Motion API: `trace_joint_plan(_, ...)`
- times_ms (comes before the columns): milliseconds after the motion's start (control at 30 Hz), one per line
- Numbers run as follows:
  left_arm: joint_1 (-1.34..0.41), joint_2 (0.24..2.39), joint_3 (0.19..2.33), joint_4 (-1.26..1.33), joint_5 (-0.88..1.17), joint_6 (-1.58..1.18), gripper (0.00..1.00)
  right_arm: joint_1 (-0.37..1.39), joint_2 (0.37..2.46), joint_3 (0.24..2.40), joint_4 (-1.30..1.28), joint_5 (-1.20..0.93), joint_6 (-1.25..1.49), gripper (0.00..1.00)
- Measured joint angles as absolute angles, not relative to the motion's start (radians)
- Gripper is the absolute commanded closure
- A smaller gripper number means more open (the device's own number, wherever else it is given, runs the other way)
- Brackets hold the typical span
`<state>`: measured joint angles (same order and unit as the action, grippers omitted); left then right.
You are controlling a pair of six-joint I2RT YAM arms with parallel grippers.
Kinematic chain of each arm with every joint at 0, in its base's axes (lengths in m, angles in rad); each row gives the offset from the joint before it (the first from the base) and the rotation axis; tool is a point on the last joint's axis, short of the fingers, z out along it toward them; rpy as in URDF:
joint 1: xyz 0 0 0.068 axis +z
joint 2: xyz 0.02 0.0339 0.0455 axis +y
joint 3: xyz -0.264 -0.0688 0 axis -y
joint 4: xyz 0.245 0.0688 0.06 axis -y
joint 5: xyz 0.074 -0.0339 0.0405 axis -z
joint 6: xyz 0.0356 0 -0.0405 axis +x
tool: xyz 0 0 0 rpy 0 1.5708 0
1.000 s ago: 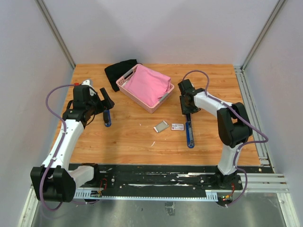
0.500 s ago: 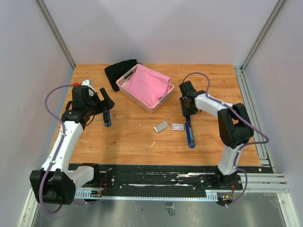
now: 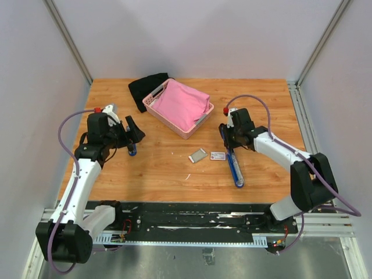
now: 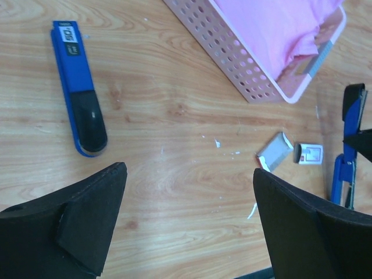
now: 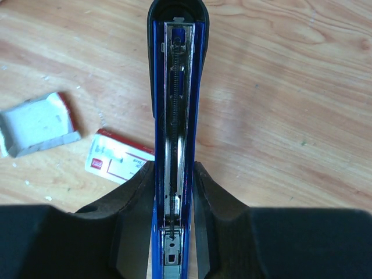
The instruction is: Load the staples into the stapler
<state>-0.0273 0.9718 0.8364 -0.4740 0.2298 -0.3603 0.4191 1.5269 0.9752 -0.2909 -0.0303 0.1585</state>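
Right pincer [image 5: 174,195] clamped on opened stapler [image 5: 174,87], staples [image 3: 197,155] close alongside, basket [image 4: 232,58] farther back.

High rear camera facing down, wrist cameras low over table [image 3: 163,180], all sharing opened stapler [image 3: 235,168]

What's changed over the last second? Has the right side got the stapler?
The right tool closed on the open stapler and drew it nearer, its near end swinging rightward; that arm's elbow swung out right. The left tool, open, edged slightly nearer. The staples, carton, basket and the other stapler stayed put.
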Motion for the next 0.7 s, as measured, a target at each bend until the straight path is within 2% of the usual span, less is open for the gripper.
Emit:
trace_joint_plan(400,-0.070,0.981,0.816,-0.464,0.439,-0.453,0.08,0.648,1.534,0.922,-0.115,-0.113,0.138,0.99)
trace_joint_plan(700,-0.144,0.987,0.630,-0.229,0.569,-0.665,0.07,0.806,1.629,0.979,-0.015,-0.154,0.136,1.00)
